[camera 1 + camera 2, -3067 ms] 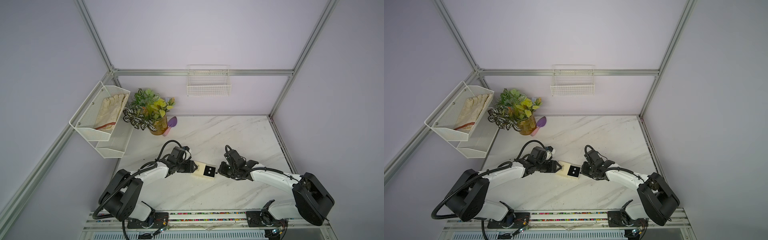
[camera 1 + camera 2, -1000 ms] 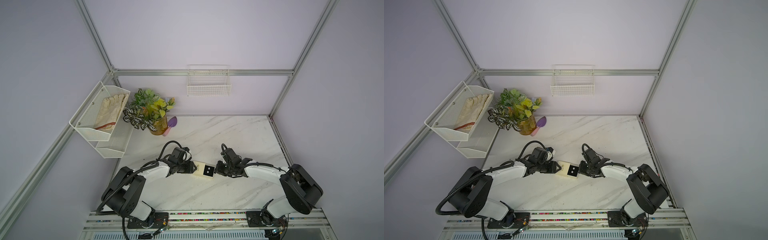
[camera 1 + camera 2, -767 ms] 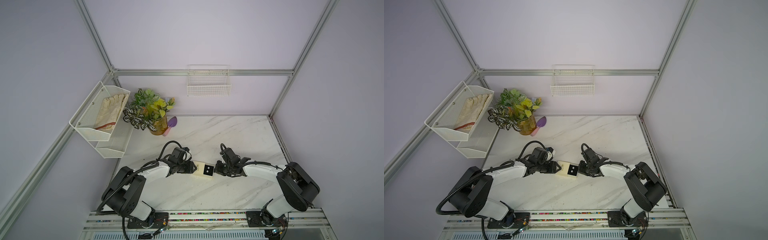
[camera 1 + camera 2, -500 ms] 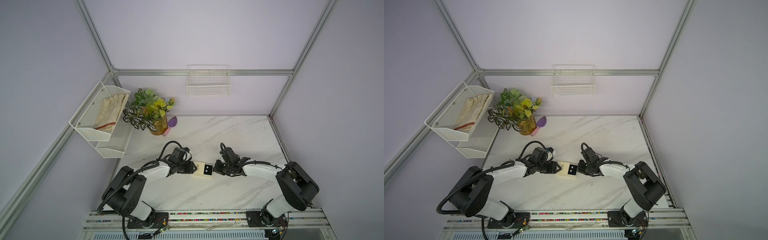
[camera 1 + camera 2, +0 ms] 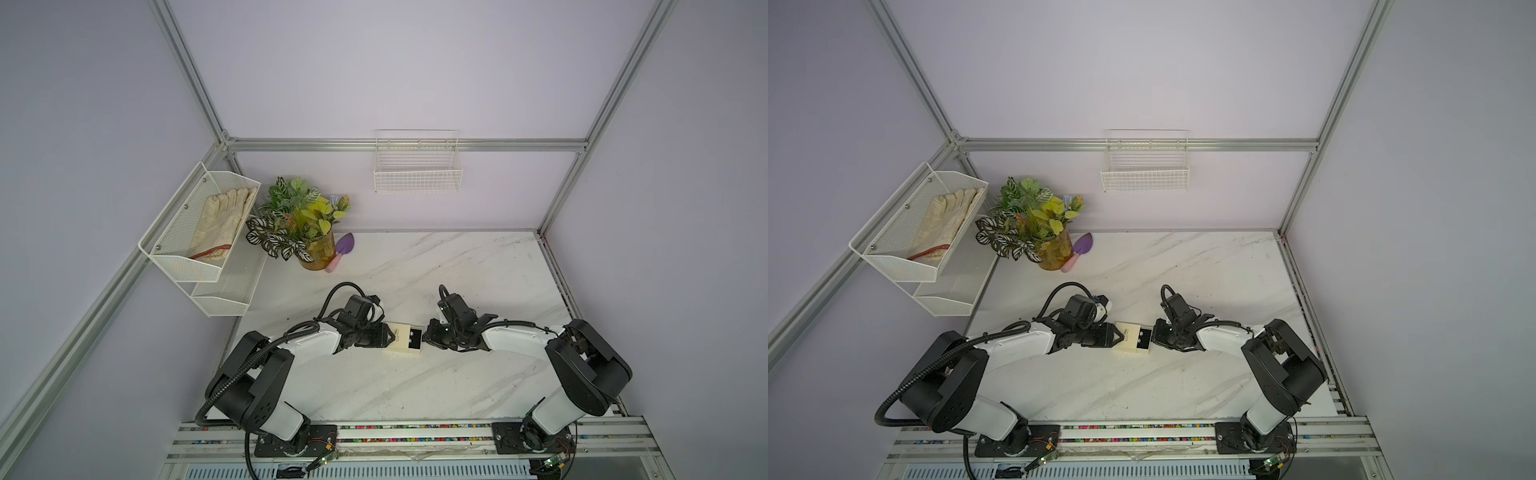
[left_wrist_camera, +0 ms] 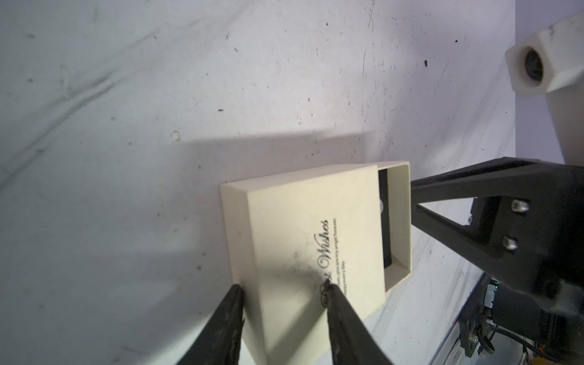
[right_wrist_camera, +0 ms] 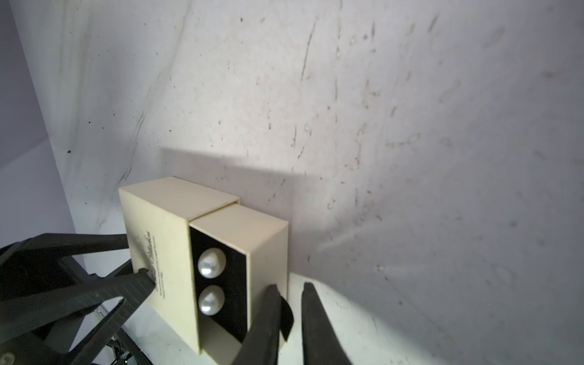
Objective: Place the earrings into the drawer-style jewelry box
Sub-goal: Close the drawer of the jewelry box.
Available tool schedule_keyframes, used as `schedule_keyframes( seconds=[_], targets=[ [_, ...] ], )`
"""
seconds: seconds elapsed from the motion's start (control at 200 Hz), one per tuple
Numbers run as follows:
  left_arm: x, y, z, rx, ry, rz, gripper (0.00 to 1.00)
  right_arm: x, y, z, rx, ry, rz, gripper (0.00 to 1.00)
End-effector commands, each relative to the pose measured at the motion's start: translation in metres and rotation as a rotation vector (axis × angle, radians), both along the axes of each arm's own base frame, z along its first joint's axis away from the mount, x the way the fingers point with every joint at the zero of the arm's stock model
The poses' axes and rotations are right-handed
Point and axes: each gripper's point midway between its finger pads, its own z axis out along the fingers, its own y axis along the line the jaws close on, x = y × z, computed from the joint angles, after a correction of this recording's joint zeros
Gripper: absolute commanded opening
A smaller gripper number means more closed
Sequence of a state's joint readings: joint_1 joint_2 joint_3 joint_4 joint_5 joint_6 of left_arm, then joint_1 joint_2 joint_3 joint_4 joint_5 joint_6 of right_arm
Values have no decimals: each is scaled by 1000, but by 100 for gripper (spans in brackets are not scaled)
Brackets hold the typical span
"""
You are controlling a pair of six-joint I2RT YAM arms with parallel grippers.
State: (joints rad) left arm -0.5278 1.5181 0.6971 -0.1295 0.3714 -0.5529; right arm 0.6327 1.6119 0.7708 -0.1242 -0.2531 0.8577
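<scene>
Earrings (image 7: 211, 281) in half-open jewelry box (image 5: 402, 340) — marble tabletop (image 5: 478, 266), lilac walls (image 5: 374, 75)

Two earrings (image 7: 211, 263) (image 7: 211, 300) lie in one jewelry box (image 7: 164, 221). Two grippers, the left gripper (image 6: 282, 289) and the right gripper (image 7: 289, 289), flank it on one table (image 5: 457, 270). There are one potted plant (image 5: 301, 226), one purple trowel (image 5: 343, 249), one glove (image 5: 222, 220), one two-tier mesh shelf (image 5: 183, 266) and one wire basket (image 5: 417, 180).
</scene>
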Motion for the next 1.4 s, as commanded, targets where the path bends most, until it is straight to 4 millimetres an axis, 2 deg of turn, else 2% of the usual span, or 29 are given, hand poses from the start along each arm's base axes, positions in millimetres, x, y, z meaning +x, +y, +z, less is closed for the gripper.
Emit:
schedule_keyframes(
  seconds=[0.0, 0.615, 0.89, 0.995, 1.08, 1.095, 1.115, 1.16, 1.29, 1.31, 1.395],
  targets=[
    [11, -15, 15, -31, -49, -43, 43, 10, 15, 13, 42, -39, 16, 19],
    [8, -25, 16, -41, -51, -68, 43, 10, 39, 12, 65, -44, 61, 19],
    [9, -25, 17, -35, -60, -60, 43, 10, 37, 10, 46, -40, 55, 19],
    [14, -11, 21, 20, -93, 6, 45, 12, 15, 11, -61, -64, 8, 19],
    [22, 6, 37, 67, -157, 78, 47, 11, -8, 18, -146, -95, -43, 19],
    [22, 9, 35, 84, -160, 92, 49, 11, -12, 19, -159, -101, -54, 19],
    [25, 13, 50, 78, -201, 113, 51, 11, -17, 22, -175, -113, -68, 19],
    [27, 24, 60, 105, -240, 151, 60, 11, -31, 29, -215, -143, -103, 21],
    [30, 61, 96, 174, -377, 291, 80, 14, -53, 57, -249, -252, -165, 26],
    [30, 67, 101, 186, -398, 313, 82, 14, -56, 70, -235, -289, -175, 27],
    [30, 98, 125, 243, -505, 431, 92, 17, -62, 99, -209, -397, -187, 32]
  ],
)
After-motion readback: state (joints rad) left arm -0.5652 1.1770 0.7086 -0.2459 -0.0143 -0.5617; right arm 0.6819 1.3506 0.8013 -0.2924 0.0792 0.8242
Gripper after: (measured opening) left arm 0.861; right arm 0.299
